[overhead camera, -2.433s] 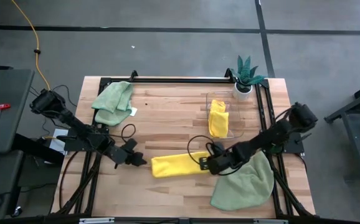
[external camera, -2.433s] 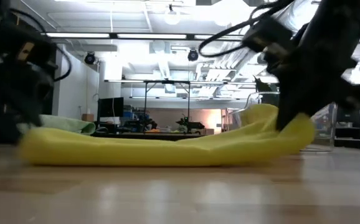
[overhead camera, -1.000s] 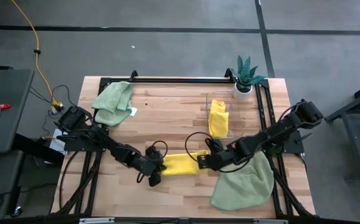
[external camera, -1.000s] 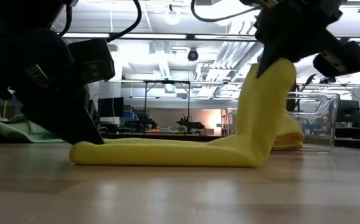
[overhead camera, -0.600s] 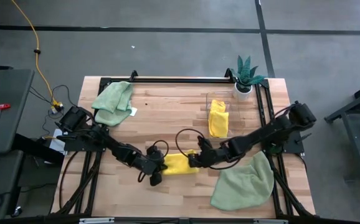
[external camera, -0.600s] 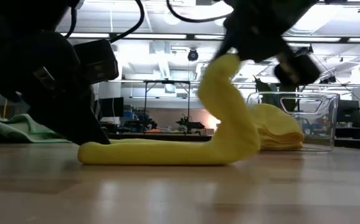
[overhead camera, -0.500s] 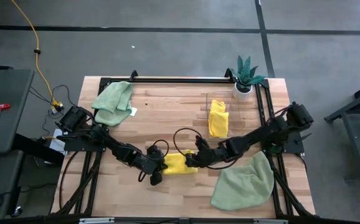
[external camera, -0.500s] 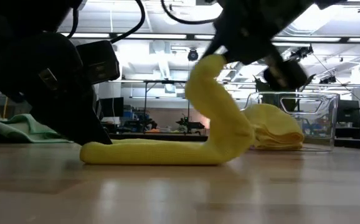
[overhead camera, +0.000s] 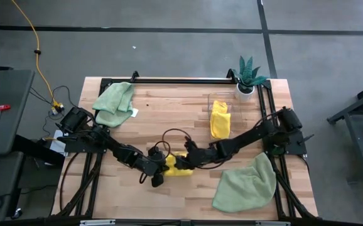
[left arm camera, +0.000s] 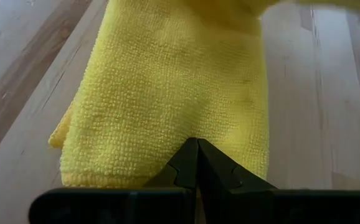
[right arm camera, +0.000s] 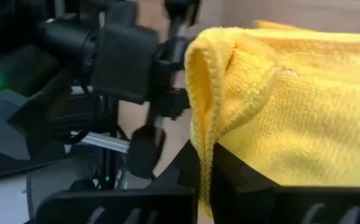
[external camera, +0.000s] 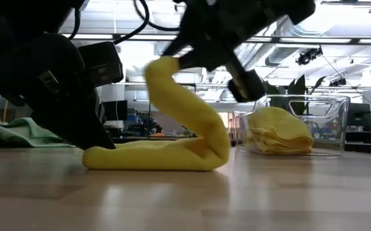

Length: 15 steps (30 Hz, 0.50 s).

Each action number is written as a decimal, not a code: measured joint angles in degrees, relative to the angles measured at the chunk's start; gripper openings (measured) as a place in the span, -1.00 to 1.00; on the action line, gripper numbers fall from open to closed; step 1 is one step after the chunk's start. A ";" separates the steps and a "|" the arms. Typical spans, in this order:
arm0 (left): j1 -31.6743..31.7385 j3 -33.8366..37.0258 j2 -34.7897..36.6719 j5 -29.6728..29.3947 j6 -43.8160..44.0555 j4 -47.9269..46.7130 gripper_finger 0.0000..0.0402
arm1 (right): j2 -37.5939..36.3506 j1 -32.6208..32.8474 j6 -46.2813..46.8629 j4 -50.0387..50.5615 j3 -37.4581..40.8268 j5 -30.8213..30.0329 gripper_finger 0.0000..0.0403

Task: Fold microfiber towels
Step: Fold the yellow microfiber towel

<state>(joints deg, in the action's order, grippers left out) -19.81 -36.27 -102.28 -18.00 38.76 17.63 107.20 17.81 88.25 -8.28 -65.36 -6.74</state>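
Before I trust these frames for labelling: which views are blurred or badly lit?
Low view: bright ceiling lights backlight both arms into near silhouettes, the raised yellow towel slightly motion-blurred. Right wrist view: the background is soft. Left wrist view: towel weave crisp. High view: evenly lit.

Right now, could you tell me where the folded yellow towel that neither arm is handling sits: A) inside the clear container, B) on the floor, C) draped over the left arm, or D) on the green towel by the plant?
A: the folded yellow towel lies inside the clear container, whose walls rise around it in the low view.
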 joint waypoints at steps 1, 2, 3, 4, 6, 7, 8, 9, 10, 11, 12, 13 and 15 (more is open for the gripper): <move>0.00 0.00 0.00 0.00 0.00 -0.02 -1.00 | 0.90 -0.15 -0.27 0.91 -1.17 0.11 -1.00; 0.00 0.00 0.00 0.00 0.00 -0.02 -1.00 | 1.73 -0.25 -0.42 2.06 -2.25 0.26 -1.00; 0.00 0.00 0.00 0.00 0.00 -0.02 -1.00 | 2.37 -0.32 -0.54 3.51 -2.98 0.36 -1.00; 0.00 0.02 -0.02 -0.02 0.00 0.00 -1.00 | 2.84 -0.33 -0.50 5.61 -3.38 0.35 -1.00; -0.02 0.02 -0.01 -0.03 0.00 0.00 -1.00 | 3.35 -0.35 0.39 8.55 -3.54 0.32 -1.00; -0.04 0.04 0.03 -0.05 0.00 0.09 -1.00 | 3.43 -0.35 1.10 9.17 -3.50 0.17 -1.00; -0.04 0.07 0.12 0.03 0.00 0.14 -1.00 | 3.43 -0.31 1.93 9.12 -3.43 -0.26 -1.00; -0.04 0.07 0.13 0.10 0.00 0.15 -1.00 | 3.41 -0.31 2.61 8.90 -3.35 -0.71 -1.00; -0.04 0.07 0.13 0.10 0.00 0.19 -1.00 | 3.41 -0.31 2.96 8.86 -3.35 -0.79 -1.00; -0.04 0.07 0.13 0.15 0.00 0.26 -1.00 | 3.41 -0.31 3.08 8.57 -3.29 -0.80 -1.00; -0.04 0.07 0.13 0.20 0.00 0.26 -1.00 | 3.41 -0.31 3.08 8.02 -3.28 -0.85 -1.00; -0.04 0.07 0.13 0.20 0.00 0.31 -1.00 | 3.41 -0.31 2.93 7.34 -3.28 -0.95 -1.00; -0.04 0.07 0.15 0.20 0.00 0.55 -1.00 | 3.41 -0.31 2.71 6.52 -3.28 -1.28 -0.97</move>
<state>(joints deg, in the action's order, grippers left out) -19.86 -36.21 -102.13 -17.80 38.76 18.17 110.61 17.50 90.96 -1.76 -68.64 -8.02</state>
